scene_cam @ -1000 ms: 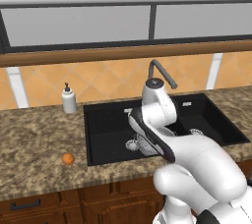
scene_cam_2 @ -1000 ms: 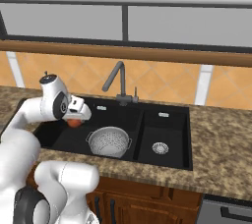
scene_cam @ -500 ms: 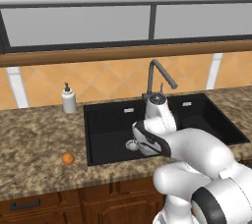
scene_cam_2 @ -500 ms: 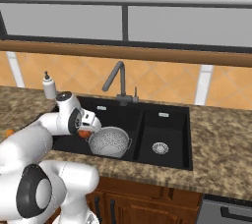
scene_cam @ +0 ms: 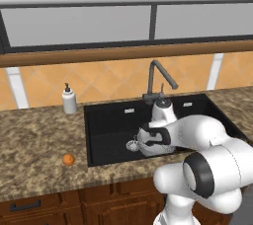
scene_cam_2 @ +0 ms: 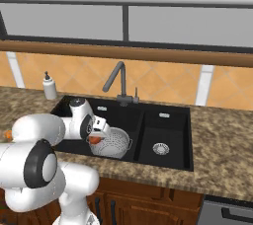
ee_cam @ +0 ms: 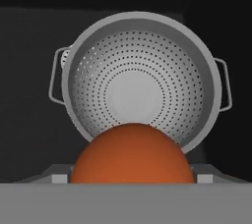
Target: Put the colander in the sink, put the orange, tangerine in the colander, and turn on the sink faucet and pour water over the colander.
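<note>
Over the black rectangular two-basin sink [scene_cam_2: 168, 120], my white arm's two-finger gripper [scene_cam_2: 96, 135] hangs just above the near rim of the round silvery perforated metal colander [scene_cam_2: 114, 142], which sits in the larger basin. The jaws stand wide, clamped around a large round orange fruit [ee_cam: 132, 153], which in the hand view bulges over the colander's lower edge with the bowl's empty bottom beyond it. A smaller orange fruit [scene_cam: 68, 159] waits on the speckled brown stone counter [scene_cam: 34, 140], near the front edge and close beside the sink, with the white soap dispenser bottle [scene_cam: 69, 102] farther back. The tall dark grey angular faucet [scene_cam_2: 118, 83] stands behind the basin, with no stream visible from it.

I judge the risk to lie in the release point: the fruit sits over the rim rather than the middle, so letting go here could bounce it off the edge onto the basin floor, or tip the light bowl. The handles [ee_cam: 55, 75] also lie close to my descent path.
</note>
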